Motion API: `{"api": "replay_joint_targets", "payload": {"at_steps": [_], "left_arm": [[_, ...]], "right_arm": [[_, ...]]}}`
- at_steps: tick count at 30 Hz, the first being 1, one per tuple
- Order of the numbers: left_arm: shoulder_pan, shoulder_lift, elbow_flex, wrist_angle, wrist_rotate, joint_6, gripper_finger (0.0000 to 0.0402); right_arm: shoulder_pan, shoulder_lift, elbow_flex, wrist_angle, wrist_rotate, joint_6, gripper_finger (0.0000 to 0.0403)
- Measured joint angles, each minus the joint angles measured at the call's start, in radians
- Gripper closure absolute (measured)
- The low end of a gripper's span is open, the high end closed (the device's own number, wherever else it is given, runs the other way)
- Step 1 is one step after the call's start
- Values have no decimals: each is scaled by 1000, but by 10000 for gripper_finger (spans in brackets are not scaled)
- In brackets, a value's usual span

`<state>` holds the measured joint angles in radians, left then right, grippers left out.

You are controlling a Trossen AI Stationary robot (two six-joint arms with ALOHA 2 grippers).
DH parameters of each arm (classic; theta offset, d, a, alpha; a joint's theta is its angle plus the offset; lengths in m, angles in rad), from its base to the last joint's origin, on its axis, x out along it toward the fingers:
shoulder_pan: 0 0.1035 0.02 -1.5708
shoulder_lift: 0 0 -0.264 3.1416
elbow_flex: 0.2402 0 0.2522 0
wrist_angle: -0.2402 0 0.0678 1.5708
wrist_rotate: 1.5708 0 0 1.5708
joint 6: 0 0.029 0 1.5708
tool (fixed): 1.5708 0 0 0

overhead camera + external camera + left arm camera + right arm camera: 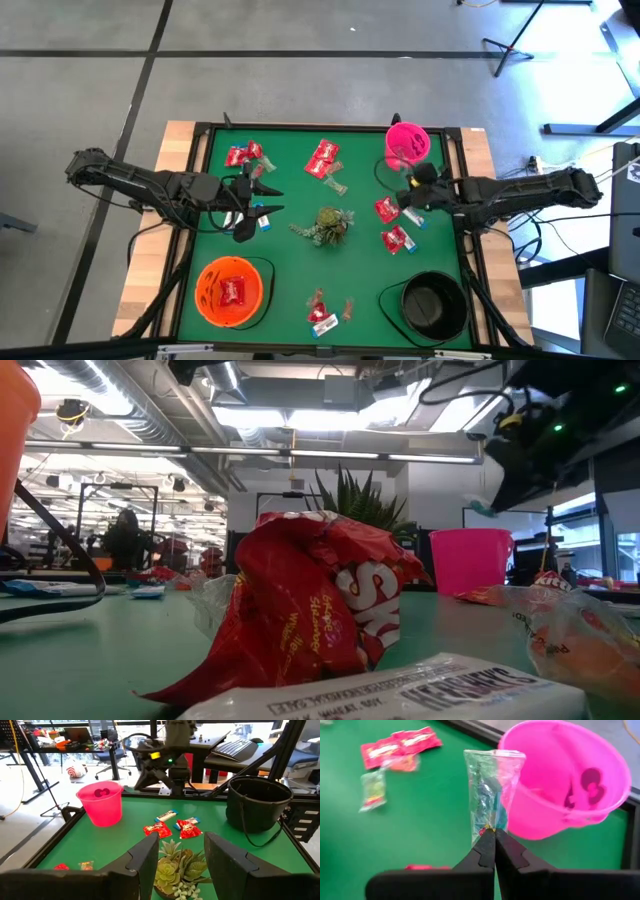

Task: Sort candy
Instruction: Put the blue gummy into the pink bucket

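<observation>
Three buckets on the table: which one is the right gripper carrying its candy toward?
The pink bucket, at the table's far right corner. The right gripper, shut on a clear-wrapped candy, hangs just beside its rim; the other buckets sit far off.

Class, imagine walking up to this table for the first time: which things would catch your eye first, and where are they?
The right gripper pinches a clear-wrapped candy beside the pink bucket at the table's far right corner. An orange bucket holding a red packet sits at the near left, a black bucket at the near right. A green succulent stands mid-table among scattered red packets, facing the open left gripper.
</observation>
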<state>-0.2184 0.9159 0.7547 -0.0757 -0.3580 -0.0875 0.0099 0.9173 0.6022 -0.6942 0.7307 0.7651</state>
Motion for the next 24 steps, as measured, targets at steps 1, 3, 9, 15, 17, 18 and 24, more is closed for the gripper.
{"api": "replay_joint_targets", "payload": {"at_steps": [1,3,9,15,17,18,24], "left_arm": [[0,0,0,0,0,0,253],[0,0,0,0,0,0,253],[0,0,0,0,0,0,253],[0,0,0,0,0,0,253],[0,0,0,0,0,1,253],[0,0,0,0,0,8,253],[0,0,0,-1,0,11,253]], "right_arm": [[-31,0,0,19,-6,-31,403],[-94,0,0,57,-37,-103,403],[-302,-9,33,123,-208,-302,403],[-493,-11,77,121,-335,-418,403],[-550,-10,77,120,-396,-440,403],[-575,-9,77,117,-420,-454,403],[-663,-5,77,121,-502,-479,399]]}}
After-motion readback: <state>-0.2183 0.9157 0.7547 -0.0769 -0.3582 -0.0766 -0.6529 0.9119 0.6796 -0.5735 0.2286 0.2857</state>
